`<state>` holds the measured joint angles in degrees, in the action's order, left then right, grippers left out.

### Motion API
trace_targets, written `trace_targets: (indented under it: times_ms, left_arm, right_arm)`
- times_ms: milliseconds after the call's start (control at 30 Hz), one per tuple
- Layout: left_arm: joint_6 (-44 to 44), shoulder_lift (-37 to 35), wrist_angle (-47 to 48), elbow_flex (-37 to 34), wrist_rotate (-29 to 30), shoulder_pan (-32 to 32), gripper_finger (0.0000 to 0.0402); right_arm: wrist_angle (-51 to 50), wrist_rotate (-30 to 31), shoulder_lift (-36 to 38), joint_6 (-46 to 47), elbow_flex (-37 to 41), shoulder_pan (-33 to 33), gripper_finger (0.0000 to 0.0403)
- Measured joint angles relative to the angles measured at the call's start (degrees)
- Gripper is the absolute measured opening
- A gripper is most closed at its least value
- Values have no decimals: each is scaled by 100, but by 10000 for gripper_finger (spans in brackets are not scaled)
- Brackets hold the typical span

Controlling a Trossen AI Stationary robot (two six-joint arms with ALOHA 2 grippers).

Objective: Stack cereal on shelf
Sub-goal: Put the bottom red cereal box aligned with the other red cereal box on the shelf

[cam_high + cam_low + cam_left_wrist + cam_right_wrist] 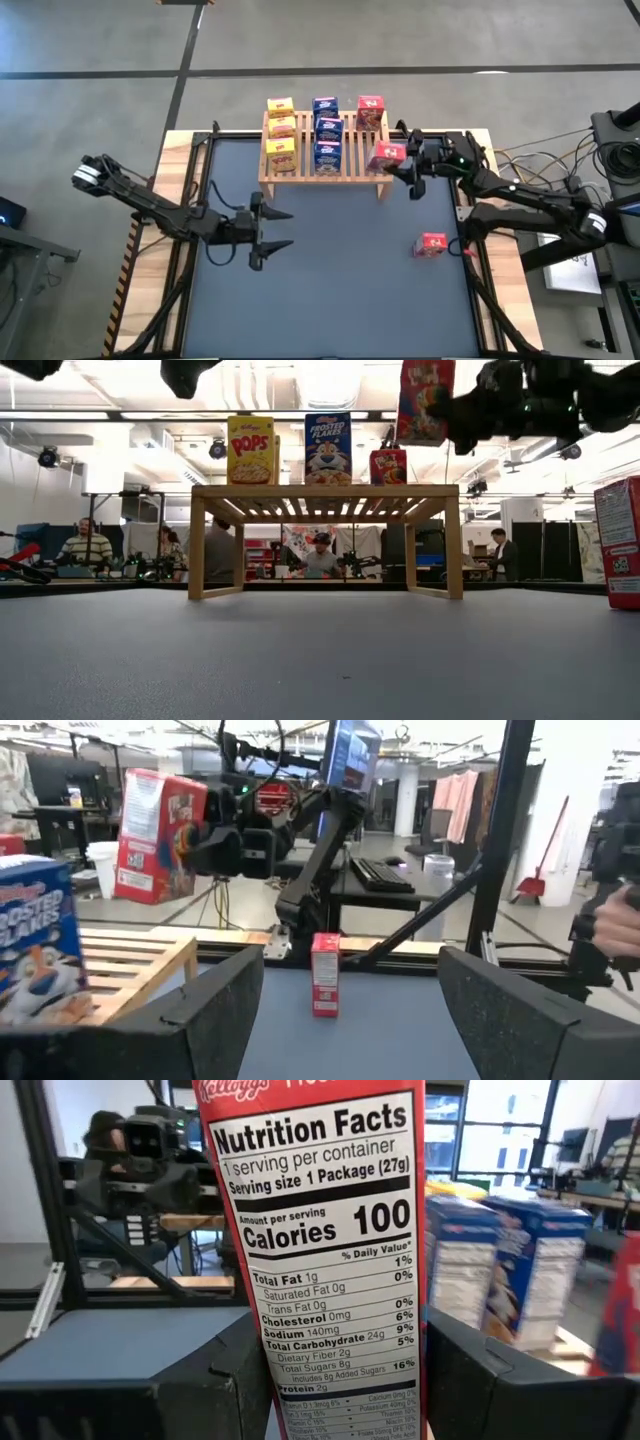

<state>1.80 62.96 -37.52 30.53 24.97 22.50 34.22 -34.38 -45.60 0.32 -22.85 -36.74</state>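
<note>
The wooden slatted rack (325, 165) stands at the table's far side. On it are three yellow boxes (281, 128), three blue boxes (327, 130) and one red box (371, 110). A second red box (387, 155) is in my right gripper (398, 160), above the rack's right end; the low view shows this box (425, 400) well above the slats. A third red box (432, 244) stands upright on the tabletop at the right. My left gripper (275, 232) is open, over the table left of centre, touching nothing. My right gripper (345, 1340) pinches the red box between its two fingers (230, 1380), one on each broad face. The narrow nutrition panel (320, 1260) faces the wrist camera. The fingers come level from the table's right side. The box is upright and lifted clear above the rack's right end.
Bare slats (370, 150) lie nearer than the red box on the rack's right column. Dark tabletop (340, 280) stretches between the arms. Cables and gear (560, 170) sit off the right edge. People (320, 555) are in the room beyond the table.
</note>
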Motion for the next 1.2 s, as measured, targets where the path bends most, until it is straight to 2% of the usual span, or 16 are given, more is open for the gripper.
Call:
trace_targets:
  times_ms: [200,400,700,1200]
  left_arm:
    - [-192,-154,-35,-166,-4,0,283]
    - [-330,-136,-33,-182,-4,-11,283]
    - [-371,-136,-17,-170,-6,-11,283]
    - [-260,-136,18,-217,-6,-11,283]
  right_arm:
    - [569,-738,-558,28,-2,-776,185]
    - [1449,-1359,-1326,273,-23,-1185,185]
    - [1445,-2477,-2431,342,-873,-1458,185]
    - [1409,-2585,-3113,224,-1139,-1874,185]
